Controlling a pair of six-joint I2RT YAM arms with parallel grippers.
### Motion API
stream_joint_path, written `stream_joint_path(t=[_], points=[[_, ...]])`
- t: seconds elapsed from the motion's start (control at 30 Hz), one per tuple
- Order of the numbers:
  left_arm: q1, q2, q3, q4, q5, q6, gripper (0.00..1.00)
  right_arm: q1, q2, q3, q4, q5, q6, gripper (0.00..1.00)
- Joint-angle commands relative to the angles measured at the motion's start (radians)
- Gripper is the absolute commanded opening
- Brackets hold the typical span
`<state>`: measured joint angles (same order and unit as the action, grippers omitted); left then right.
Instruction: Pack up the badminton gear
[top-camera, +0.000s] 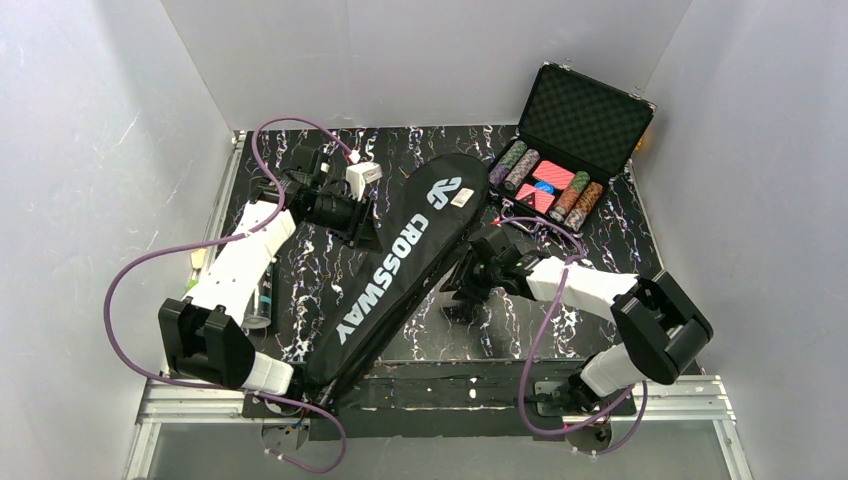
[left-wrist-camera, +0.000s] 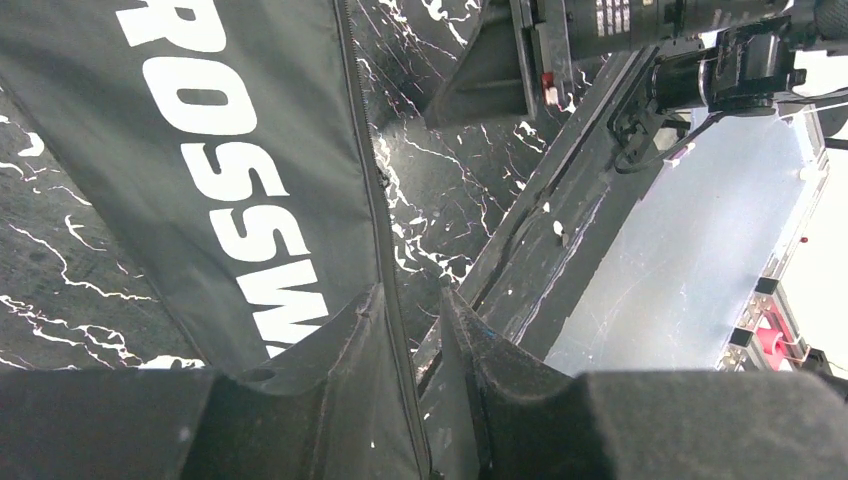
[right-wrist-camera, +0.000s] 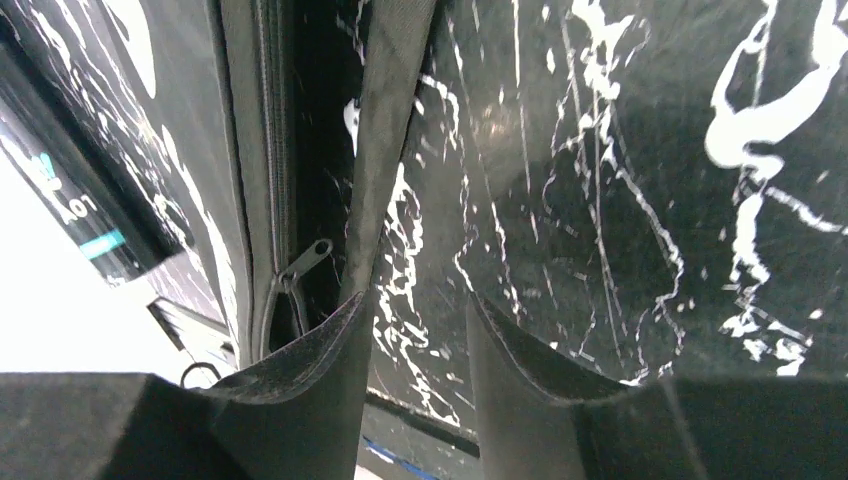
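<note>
The long black racket bag (top-camera: 400, 260) with white "CROSSWAY" lettering lies diagonally across the table, its wide end at the back. My left gripper (top-camera: 366, 222) hangs at the bag's left edge. In the left wrist view, the bag (left-wrist-camera: 200, 150) runs under that gripper (left-wrist-camera: 412, 300), which is open a little, and the zipped seam passes between its fingers. My right gripper (top-camera: 462, 298) is low beside the bag's right edge. Seen from its wrist it (right-wrist-camera: 418, 305) is open over bare table, with the zipper pull (right-wrist-camera: 300, 262) just left of its left finger (right-wrist-camera: 340, 330).
An open black hard case (top-camera: 585, 125) with coloured poker chips stands at the back right. A clear tube (top-camera: 262, 298) lies at the table's left edge, partly under my left arm. The metal frame rail (top-camera: 440, 395) runs along the near edge.
</note>
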<state>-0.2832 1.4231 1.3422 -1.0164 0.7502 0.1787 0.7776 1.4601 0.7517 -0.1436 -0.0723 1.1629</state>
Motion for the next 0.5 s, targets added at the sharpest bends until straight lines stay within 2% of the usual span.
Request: stream_joint_path(t=[0.0, 0.23, 0.47], points=[[0.007, -0.036, 0.035, -0.019, 0.028, 0.010, 0.27, -0.050, 0.018, -0.006, 0.098, -0.005, 0.000, 0.48], [0.007, -0.044, 0.012, -0.017, 0.004, 0.017, 0.27, -0.084, -0.016, -0.010, 0.255, 0.005, 0.027, 0.48], [0.007, -0.046, 0.009, -0.004, -0.017, 0.021, 0.27, -0.089, 0.155, 0.106, 0.324, -0.026, 0.057, 0.48]])
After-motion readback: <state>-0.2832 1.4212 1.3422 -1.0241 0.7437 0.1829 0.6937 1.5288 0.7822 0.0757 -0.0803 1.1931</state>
